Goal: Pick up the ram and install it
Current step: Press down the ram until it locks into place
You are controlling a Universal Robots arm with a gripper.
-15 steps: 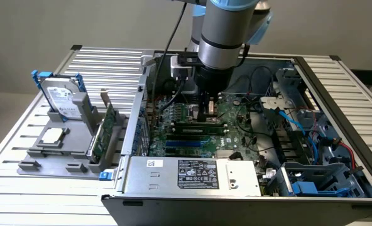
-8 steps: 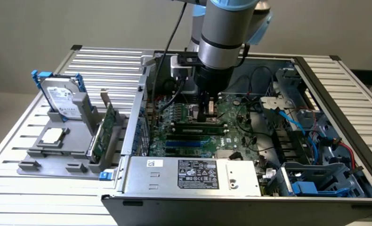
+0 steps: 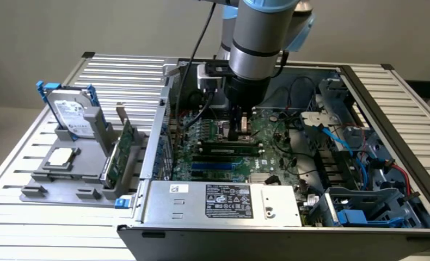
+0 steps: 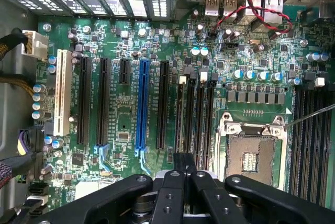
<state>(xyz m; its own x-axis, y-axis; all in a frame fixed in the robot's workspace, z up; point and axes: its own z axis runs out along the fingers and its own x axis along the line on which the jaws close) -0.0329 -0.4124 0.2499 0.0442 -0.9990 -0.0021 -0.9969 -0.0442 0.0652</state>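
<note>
My gripper point(image 3: 242, 126) hangs inside the open computer case point(image 3: 389, 163), low over the motherboard point(image 3: 269, 157); in the exterior view the ram point(image 3: 229, 144) lies as a long dark stick seated across the board's slots, just beneath my fingertips at about six o'clock from them. The wrist view gives what the exterior view cannot: my fingers point(image 4: 175, 182) are pressed together, their tips meeting over the bank of black memory slots point(image 4: 194, 122); a blue expansion slot point(image 4: 142, 103) stands at about ten o'clock from the tips, a white slot point(image 4: 63, 92) farther out toward nine, the bare processor socket point(image 4: 252, 153) at about three. The exterior view alone takes in the surroundings; a grey parts stand point(image 3: 73, 168) sits on the slatted table point(image 3: 411, 92) at nine o'clock from the case, bearing a hard drive point(image 3: 73, 115) upright and a green expansion card point(image 3: 122, 149) beside it; the power supply point(image 3: 222, 200) fills the case's near side at six o'clock.
</note>
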